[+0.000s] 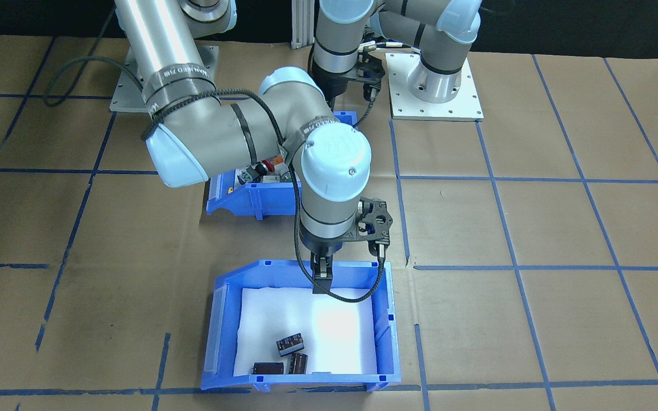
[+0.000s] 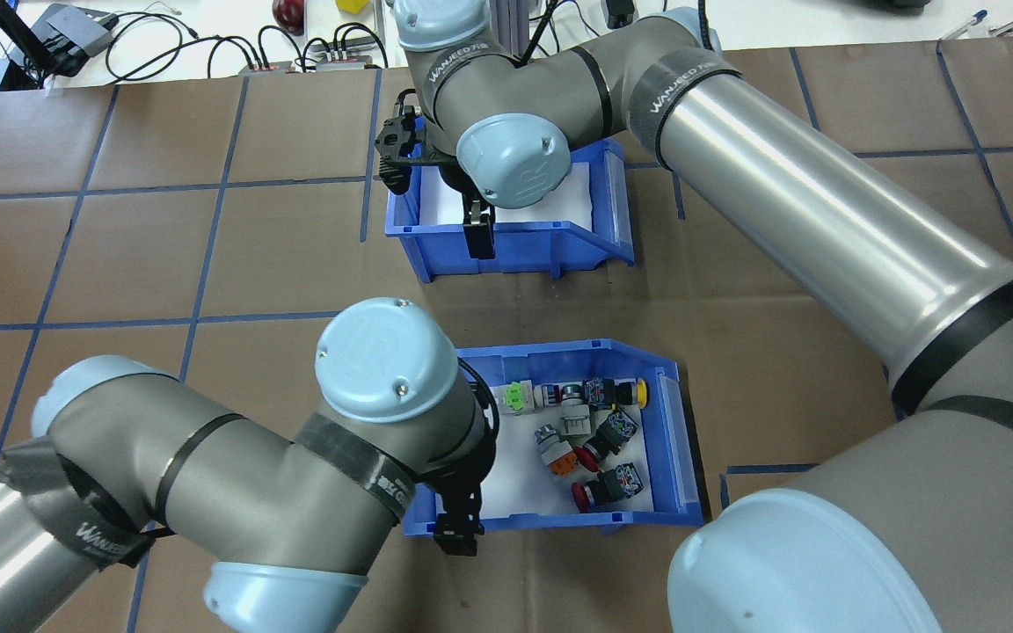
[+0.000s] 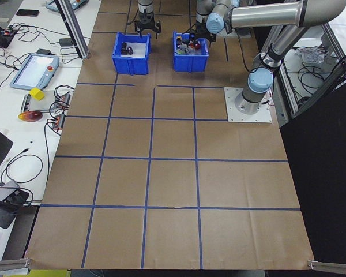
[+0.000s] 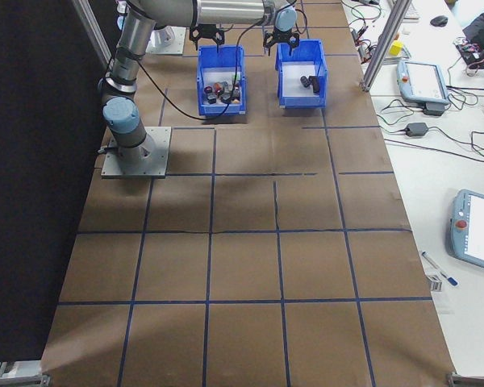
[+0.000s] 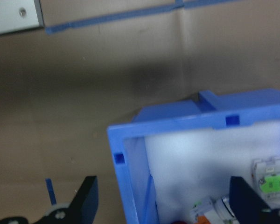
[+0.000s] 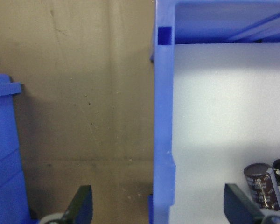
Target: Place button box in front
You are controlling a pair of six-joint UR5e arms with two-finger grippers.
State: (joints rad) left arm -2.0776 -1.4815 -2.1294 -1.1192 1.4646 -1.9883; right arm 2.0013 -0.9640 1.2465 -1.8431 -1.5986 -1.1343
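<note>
Standing at the tabletop (image 2: 251,264), you see both arms bent over a blue bin each. The left arm comes in low from the robot's left, its elbow folded and its wrist turned straight down, so the left gripper (image 2: 458,532) hangs at the wall of the button box (image 2: 559,352) that is nearest the robot. Its wrist camera shows the fingers (image 5: 86,198) spread wide, one outside the blue wall over brown paper and the other over the white foam inside. Nothing is gripped between them.

The right arm stretches long across the tabletop, past the button box, and points down at the second bin (image 1: 389,337). The right gripper (image 1: 322,282) hangs at that bin's wall on the robot's side. Its fingers (image 6: 81,205) are also wide apart and straddle the wall without pinching it.

The button box sits on the tabletop close to the robot, with the second bin beyond it, on the side away from the robot. A strip of bare paper lies between the two.

From across the tabletop, the right arm's elbow covers most of the button box, leaving only a corner and a few push-buttons (image 2: 594,431) in sight. From above, the right wrist hides the far bin's dark cylinders (image 1: 290,344). In the side views both grippers are too small to judge.
</note>
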